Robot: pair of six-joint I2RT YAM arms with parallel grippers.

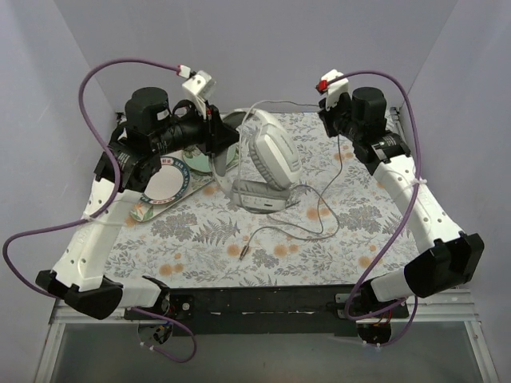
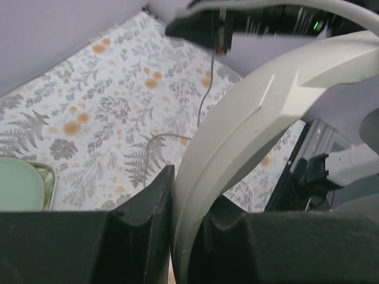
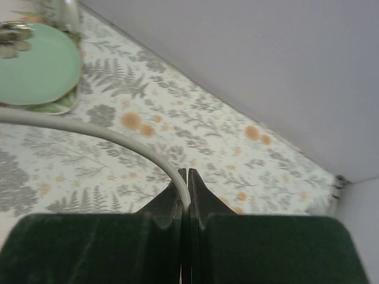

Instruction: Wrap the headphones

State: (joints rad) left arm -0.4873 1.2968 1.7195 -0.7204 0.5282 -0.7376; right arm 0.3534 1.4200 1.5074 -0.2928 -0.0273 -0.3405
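headphones (image 1: 275, 159) held above floral tablecloth (image 1: 200, 239), lilac walls (image 1: 263, 48)

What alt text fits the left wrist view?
The left hand clamps the light grey headband of the headphones, which arcs up to the right. Behind lie a floral tablecloth, the thin grey cord and a green plate.

The headphones (image 1: 267, 159) have their headband (image 2: 249, 124) between the fingers of the left gripper (image 2: 177, 177), with a plate (image 2: 18, 184) on the table (image 2: 100, 112) to that gripper's left. The cord (image 3: 89, 125) is caught at the tips of the right gripper (image 3: 187, 175) and trails off to its left.
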